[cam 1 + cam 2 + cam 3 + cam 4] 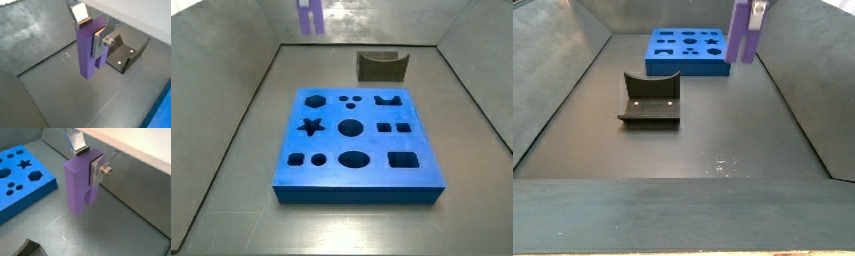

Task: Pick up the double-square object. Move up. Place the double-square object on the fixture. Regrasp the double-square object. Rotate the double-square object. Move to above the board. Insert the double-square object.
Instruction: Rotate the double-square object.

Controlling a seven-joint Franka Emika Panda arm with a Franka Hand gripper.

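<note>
My gripper (92, 30) is shut on the upper end of the light purple double-square object (89, 52). The object hangs upright below the fingers (100, 42), well above the grey floor. Both wrist views show the same grasp (90, 158), with the object (80, 185) clear of everything. In the side views the object (310, 17) (743, 35) is high in the air, apart from the dark fixture (381, 67) (649, 100) and the blue board (352, 140) (690, 50). The fixture (127, 55) stands empty on the floor below and beside the object.
Grey walls enclose the floor on all sides (225, 150). The board's corner shows in a wrist view (160, 112), and its cutouts show in a wrist view (20, 178). An edge of the fixture shows in that wrist view (30, 248).
</note>
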